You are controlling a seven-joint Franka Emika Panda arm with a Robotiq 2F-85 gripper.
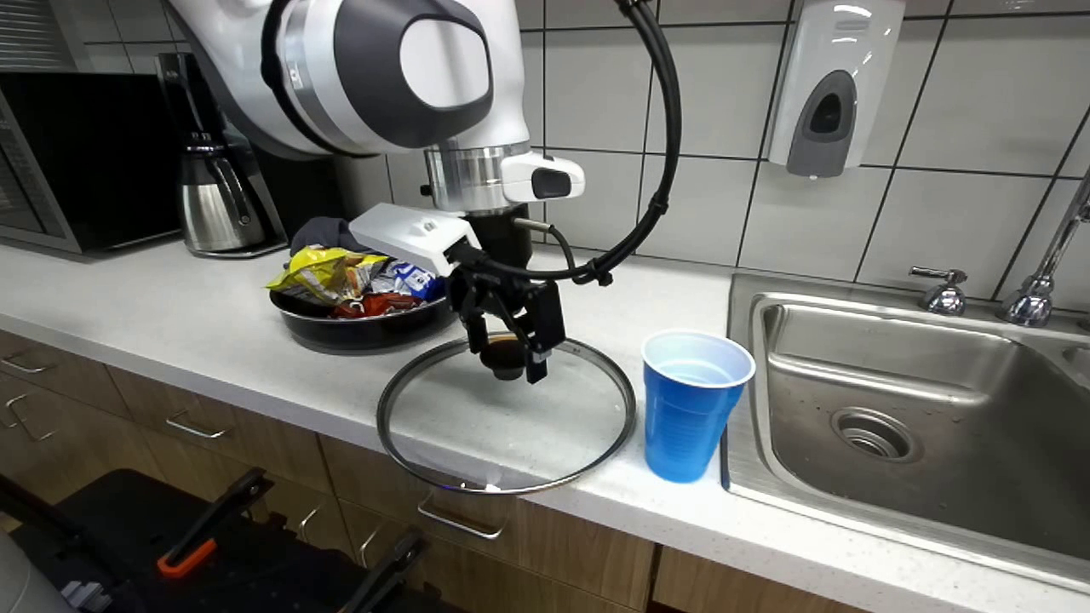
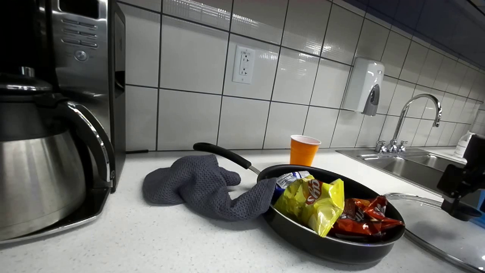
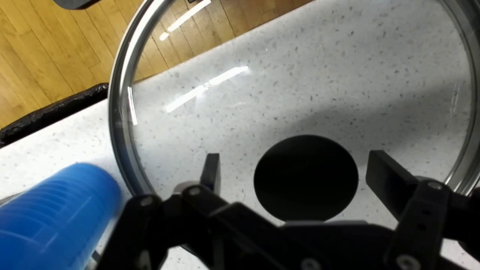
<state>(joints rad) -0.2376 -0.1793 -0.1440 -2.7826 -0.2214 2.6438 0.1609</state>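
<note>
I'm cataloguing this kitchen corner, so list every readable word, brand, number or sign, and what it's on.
"ays": yellow bag; tilted, its start unclear.
Red bag: letters too crumpled to read with certainty.
Blue-and-white bag: print too small.
Coffee maker: any button labels too small.
Wall outlet: tiny marking unreadable.

Clear round glass lid (image 1: 511,430) w/ shiny metal rim (image 3: 119,97) & blk knob (image 3: 305,178) is laid flat-ish, knob up, on the white bench (image 1: 187,294); part of it's left hanging past the front edge.
</note>
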